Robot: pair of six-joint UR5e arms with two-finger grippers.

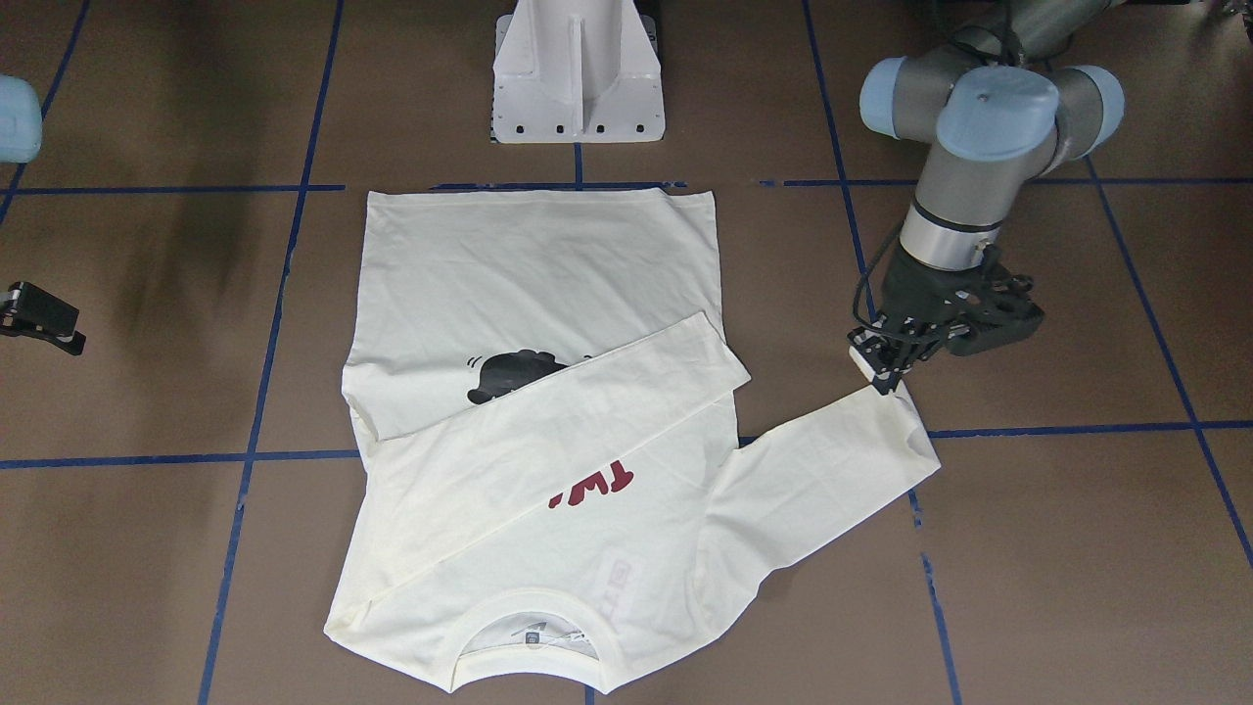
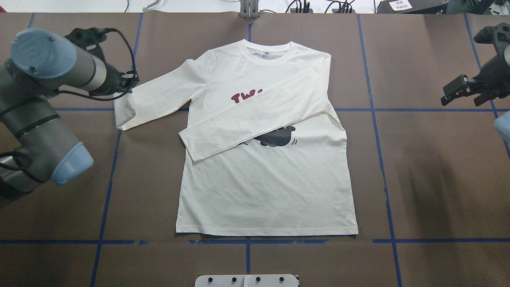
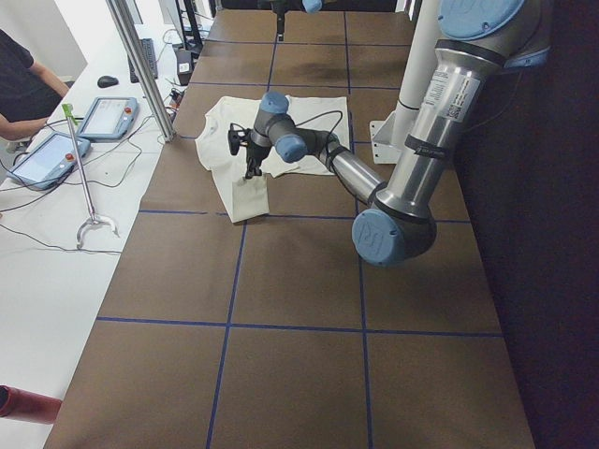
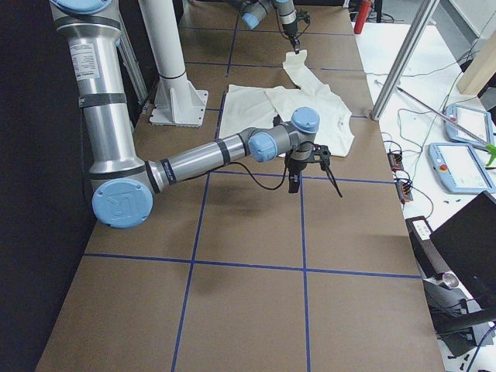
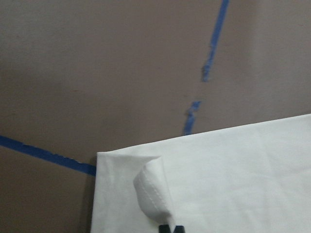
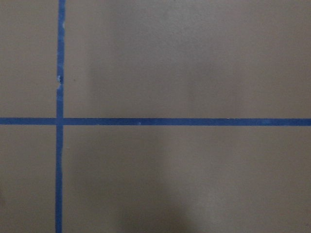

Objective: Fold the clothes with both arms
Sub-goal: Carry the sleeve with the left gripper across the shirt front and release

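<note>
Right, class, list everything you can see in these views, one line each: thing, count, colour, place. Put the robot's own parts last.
T-shirt: one, cream-white with a black cat print and dark red lettering; flat mid-table, one sleeve folded across the chest, the other stretched sideways.
Table: one, brown with a blue tape grid; under everything.
Pedestal: one, white; at the table's robot side.
Tablets: two, blue-grey; on the white side bench.
Person: one, dark top; at that bench, partly out of view.
Left arm: one, grey with light-blue caps; jaws shut on the stretched sleeve's cuff.
Right arm: one, same colours; jaws open over bare table, apart from the shirt.
</note>
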